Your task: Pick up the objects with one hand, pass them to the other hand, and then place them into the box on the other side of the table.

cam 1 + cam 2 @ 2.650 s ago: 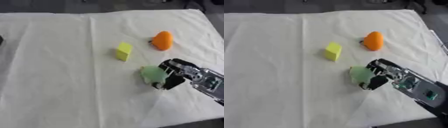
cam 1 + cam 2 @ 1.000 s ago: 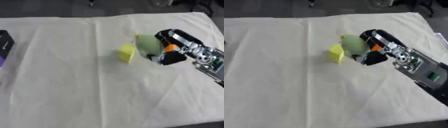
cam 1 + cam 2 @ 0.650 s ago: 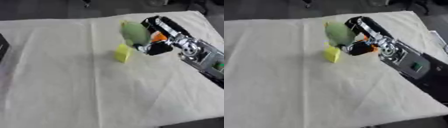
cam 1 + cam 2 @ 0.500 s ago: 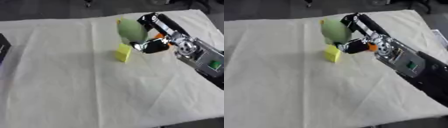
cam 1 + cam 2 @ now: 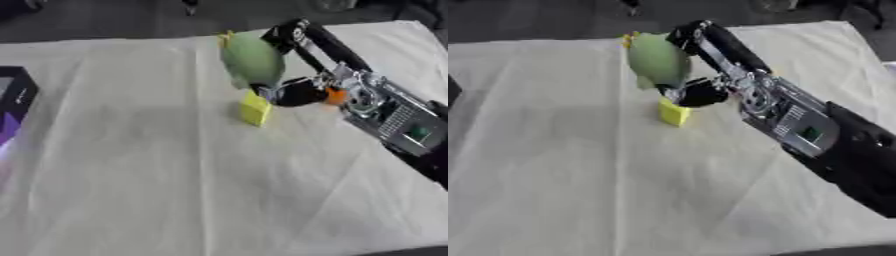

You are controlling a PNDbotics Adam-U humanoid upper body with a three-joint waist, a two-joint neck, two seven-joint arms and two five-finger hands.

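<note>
The robot's right hand (image 5: 297, 75) held a pale green, pear-shaped soft object (image 5: 252, 60) with a small yellow tip, its fingers curled round the object's right side and its thumb tucked under the lower end; the object was lifted clear of the white cloth-covered table (image 5: 175, 190), above the middle of the table's far half, and the left hand was not in view.

The chief risk, as I judged it, was the pass itself; no receiving hand showed, so the object hung on one hand alone, and much of its rounded body stood free of the fingers on the left side, so a slip or a roll out of the hold seemed possible if the wrist turned quickly; it would then likely fall near the small yellow cube-shaped block (image 5: 255, 108), which lay on the cloth just below the hand, and might knock it. An orange rounded object (image 5: 334, 95) showed only as a sliver behind the wrist, near the table's far right part. The dark box with a purple inside (image 5: 12, 107) sat at the table's left edge, well apart from the hand; a long carry across remained.

The green object's long axis ran aslant, from upper left to lower right; its yellow tip pointed up and toward the table's far left corner, its broader end down toward the yellow block.
</note>
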